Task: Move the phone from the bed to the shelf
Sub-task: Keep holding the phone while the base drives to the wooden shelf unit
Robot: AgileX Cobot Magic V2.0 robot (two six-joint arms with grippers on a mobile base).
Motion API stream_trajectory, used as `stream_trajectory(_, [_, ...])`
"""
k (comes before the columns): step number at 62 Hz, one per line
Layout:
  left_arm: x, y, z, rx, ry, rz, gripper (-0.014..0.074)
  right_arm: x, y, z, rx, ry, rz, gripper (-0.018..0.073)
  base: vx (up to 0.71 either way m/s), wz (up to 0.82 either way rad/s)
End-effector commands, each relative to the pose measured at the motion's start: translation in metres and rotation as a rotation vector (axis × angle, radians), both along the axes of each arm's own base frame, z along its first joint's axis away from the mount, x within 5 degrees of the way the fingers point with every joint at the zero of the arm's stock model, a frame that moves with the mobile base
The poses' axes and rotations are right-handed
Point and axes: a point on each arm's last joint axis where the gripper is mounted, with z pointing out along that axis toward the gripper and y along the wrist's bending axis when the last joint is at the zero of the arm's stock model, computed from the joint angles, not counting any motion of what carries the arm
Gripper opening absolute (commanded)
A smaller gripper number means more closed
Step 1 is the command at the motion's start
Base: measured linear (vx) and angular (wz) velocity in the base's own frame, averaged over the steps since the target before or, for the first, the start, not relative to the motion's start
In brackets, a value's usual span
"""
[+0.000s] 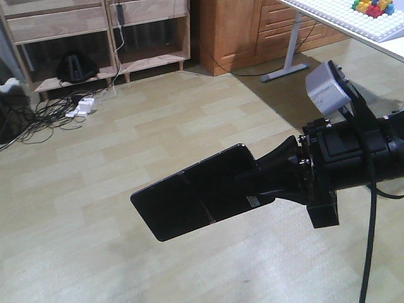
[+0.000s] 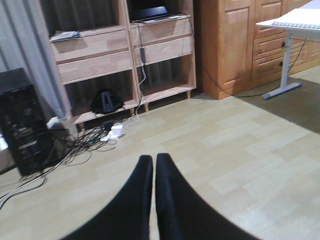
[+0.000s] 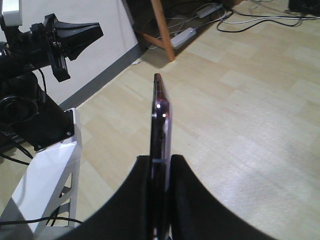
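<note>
Carry step, by the look: phone (image 1: 196, 199) aloft.
The right claw (image 3: 161, 160) grips it over the floor (image 1: 76, 252); left claw (image 2: 153, 165) pinched together, empty. Next, I'd say: carry it to the shelf (image 1: 148, 31) at eleven o'clock, set flat.

The phone (image 1: 196, 199) sits between the right fingers (image 1: 278, 165) over the floor (image 1: 189, 113), the shelf (image 1: 57, 26) far behind on the left

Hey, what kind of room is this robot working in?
Probably an indoor lab or office dressed like a home: pale wood-look floor, a light wooden shelf beside an orange-brown cabinet, a white desk carrying toy bricks, and loose cables by a power strip.
</note>
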Motion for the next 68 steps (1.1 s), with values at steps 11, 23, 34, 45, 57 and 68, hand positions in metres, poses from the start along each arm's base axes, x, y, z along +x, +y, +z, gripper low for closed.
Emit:
stream_trajectory(11, [-0.0013, -0.0002, 0.0145, -0.011, -0.108, -0.002, 0.0001, -0.0106, 0.0025, 0.0202, 0.097, -0.013, 0.053, -0.0002, 0.48, -0.16])
stream_trajectory(23, [-0.0013, -0.0002, 0.0145, -0.011, -0.108, -0.002, 0.0001, -0.0106, 0.0025, 0.0202, 0.097, -0.013, 0.053, -0.0002, 0.49, -0.17])
stream_trajectory(34, [-0.0013, -0.0002, 0.0145, -0.011, -0.108, -0.002, 0.0001, -0.0106, 0.0025, 0.0202, 0.097, -0.013, 0.053, -0.0002, 0.48, -0.15])
stream_trajectory(45, [-0.0013, -0.0002, 0.0145, -0.011, -0.108, -0.002, 0.0001, -0.0106, 0.0025, 0.0202, 0.097, -0.013, 0.053, -0.0002, 0.47, -0.11])
stream_trajectory(57, [-0.0013, -0.0002, 0.0145, -0.011, -0.108, -0.002, 0.0001, -0.0106, 0.0025, 0.0202, 0.097, -0.013, 0.053, -0.0002, 0.47, -0.05])
stream_trajectory(68, [-0.0013, -0.0002, 0.0145, -0.011, -0.108, -0.002, 0.0001, -0.0106, 0.0025, 0.0202, 0.097, -0.013, 0.053, -0.0002, 0.47, -0.01])
